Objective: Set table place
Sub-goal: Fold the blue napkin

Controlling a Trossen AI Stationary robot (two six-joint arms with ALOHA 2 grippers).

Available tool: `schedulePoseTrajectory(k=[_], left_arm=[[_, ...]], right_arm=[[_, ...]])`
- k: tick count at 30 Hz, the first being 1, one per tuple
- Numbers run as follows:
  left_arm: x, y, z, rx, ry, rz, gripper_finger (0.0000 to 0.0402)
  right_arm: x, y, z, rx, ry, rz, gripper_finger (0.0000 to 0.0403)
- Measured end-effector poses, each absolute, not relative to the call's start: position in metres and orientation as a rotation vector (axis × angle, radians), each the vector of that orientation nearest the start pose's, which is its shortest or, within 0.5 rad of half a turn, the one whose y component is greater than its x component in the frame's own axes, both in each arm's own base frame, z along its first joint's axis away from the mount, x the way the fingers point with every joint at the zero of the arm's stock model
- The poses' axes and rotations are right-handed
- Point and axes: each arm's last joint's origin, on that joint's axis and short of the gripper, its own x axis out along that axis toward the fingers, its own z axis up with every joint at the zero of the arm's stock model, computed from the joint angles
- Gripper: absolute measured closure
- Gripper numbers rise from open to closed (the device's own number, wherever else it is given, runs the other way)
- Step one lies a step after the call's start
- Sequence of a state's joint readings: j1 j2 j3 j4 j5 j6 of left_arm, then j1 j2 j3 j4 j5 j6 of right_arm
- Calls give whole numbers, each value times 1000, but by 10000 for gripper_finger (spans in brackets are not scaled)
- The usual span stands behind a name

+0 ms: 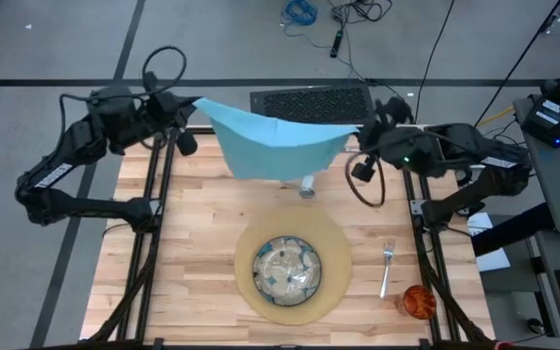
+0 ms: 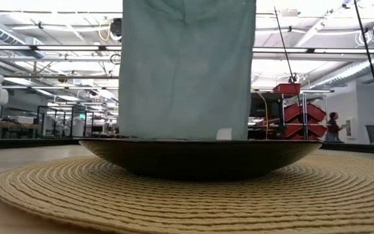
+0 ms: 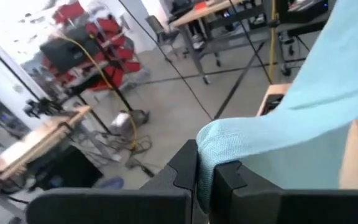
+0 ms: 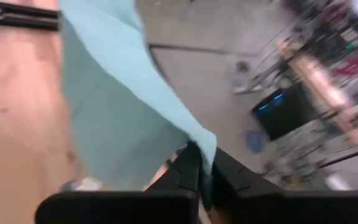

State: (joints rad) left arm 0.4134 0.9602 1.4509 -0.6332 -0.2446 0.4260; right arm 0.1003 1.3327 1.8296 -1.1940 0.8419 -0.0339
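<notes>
My left gripper [image 1: 198,103] and right gripper [image 1: 358,136], raised at the table's [image 1: 192,243] far edge, each pinch a napkin [image 1: 275,146] corner. Only the overhead view shows what may be a spoon [image 1: 307,187] beneath.

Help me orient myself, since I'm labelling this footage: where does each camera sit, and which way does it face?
High view: overhead, looking straight down on the table; both arms show, left gripper and right gripper holding the napkin up between them.
Low view: tabletop height, looking level across the placemat and plate; no arm shows.
Left wrist view: on the left arm, past its fingers shut on a napkin corner.
Right wrist view: likewise, fingers shut on a corner.
All four share the napkin.
</notes>
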Motion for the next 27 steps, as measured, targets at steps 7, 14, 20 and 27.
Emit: schedulePoseTrajectory(k=[7,14,20,27], left_arm=[[123,56,488,434,258,635,402],[112,48,477,401,388,697,402],[127,54,466,384,471,690,402],[157,61,456,419,555,674,402]], right_arm=[[197,5,497,-371,573,-739,403],[178,7,493,-294,655,-747,403],[175,-9,482,-222,771,-803,403],[182,-12,480,-222,782,-777,403]])
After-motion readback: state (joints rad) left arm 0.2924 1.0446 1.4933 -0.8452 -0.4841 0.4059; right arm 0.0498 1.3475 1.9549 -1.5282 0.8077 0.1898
